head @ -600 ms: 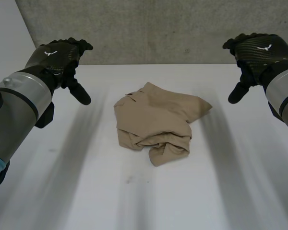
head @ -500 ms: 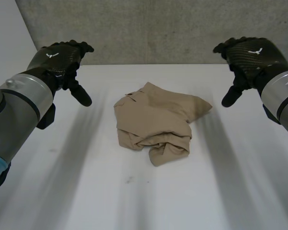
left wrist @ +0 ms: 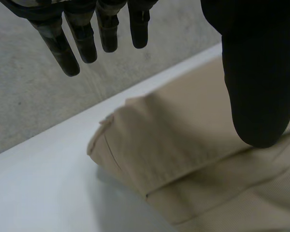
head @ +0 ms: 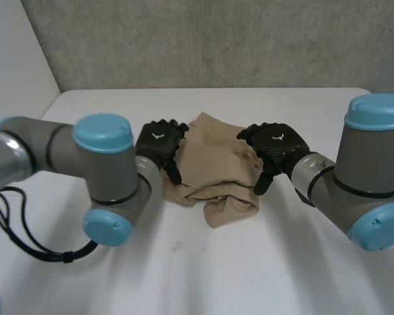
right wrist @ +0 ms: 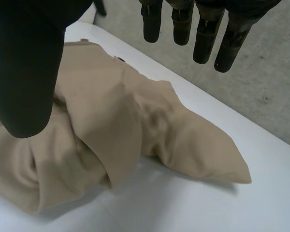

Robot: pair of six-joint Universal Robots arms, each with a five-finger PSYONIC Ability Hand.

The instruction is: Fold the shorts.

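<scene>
Shorts (head: 217,172): tan, crumpled; likely soft and limp, grasp at outer edges. Left hand (head: 159,142), right hand (head: 276,144): fingers spread, empty

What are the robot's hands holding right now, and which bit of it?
Nothing. The left hand and right hand are over opposite sides of the shorts, fingers straight and open, none curled round the cloth.

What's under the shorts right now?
The crumpled shorts lie on the white table, bare all around them. Their bunched folds hide anything beneath. The left hand and right hand are above the cloth, open.
</scene>
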